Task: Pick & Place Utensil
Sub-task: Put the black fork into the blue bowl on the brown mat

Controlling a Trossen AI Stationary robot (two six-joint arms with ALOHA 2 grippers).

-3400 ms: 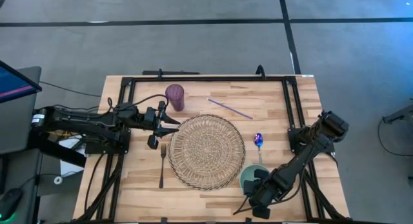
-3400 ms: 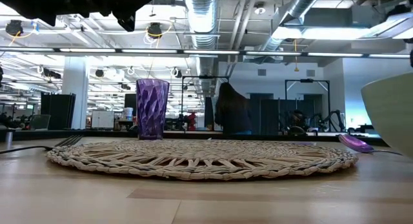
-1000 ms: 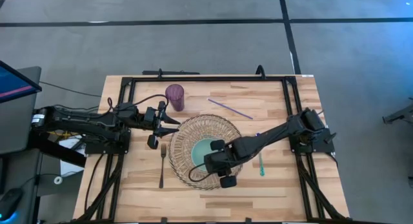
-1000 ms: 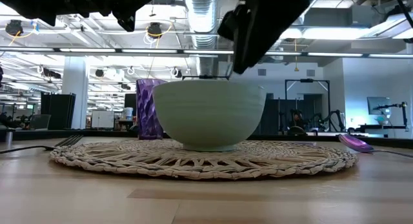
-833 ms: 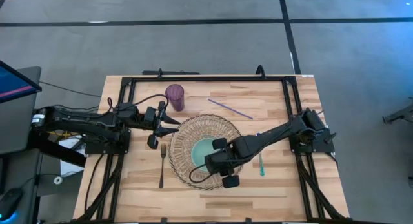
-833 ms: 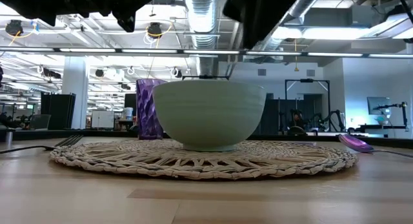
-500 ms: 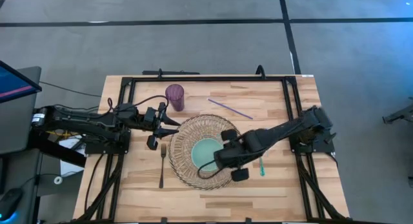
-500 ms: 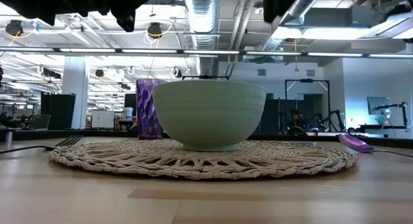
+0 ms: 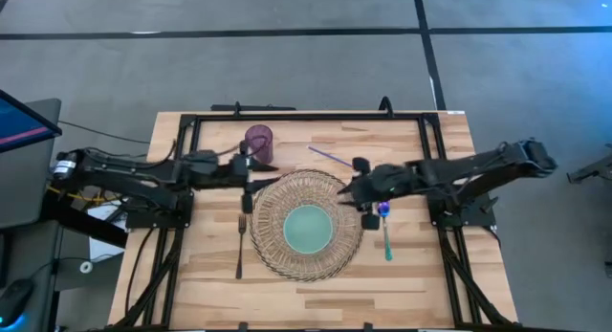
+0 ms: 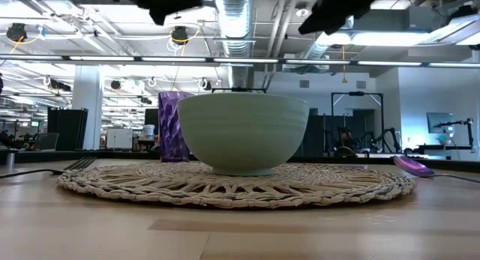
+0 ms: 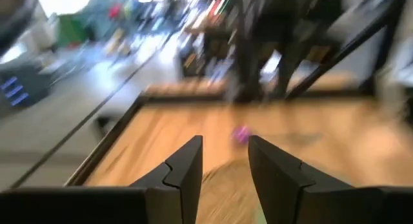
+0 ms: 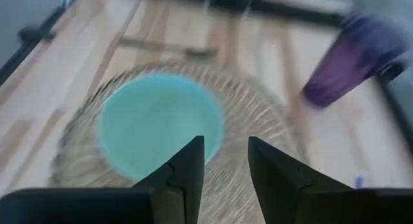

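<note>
A pale green bowl [image 9: 308, 228] [image 10: 244, 132] [image 12: 161, 124] stands upright in the middle of the round woven mat [image 9: 306, 265]. The spoon [image 9: 384, 217], purple-blue head and teal handle, lies flat on the wood just right of the mat; its head [image 10: 414, 166] shows in the low view. A fork [image 9: 239, 246] lies left of the mat. My right gripper [image 9: 352, 190] [image 12: 226, 162] is open and hangs in the air over the mat's right edge, beside the spoon's head. My left gripper [image 9: 252, 177] [image 11: 226, 166] is open, raised near the purple cup [image 9: 258, 143], at the mat's far-left edge.
A thin purple straw [image 9: 340, 161] lies on the far part of the table beyond the mat. A black frame [image 9: 306, 117] runs around the tabletop. Bare wood [image 9: 316, 298] shows along the near edge. The purple cup [image 10: 176, 127] stands behind the bowl.
My right gripper has drawn away from the bowl, risen, and swung toward the table's right and far side, ending by the spoon's head. The bowl has stayed upright on the mat. My left gripper has shifted a little toward the far edge and the mat.
</note>
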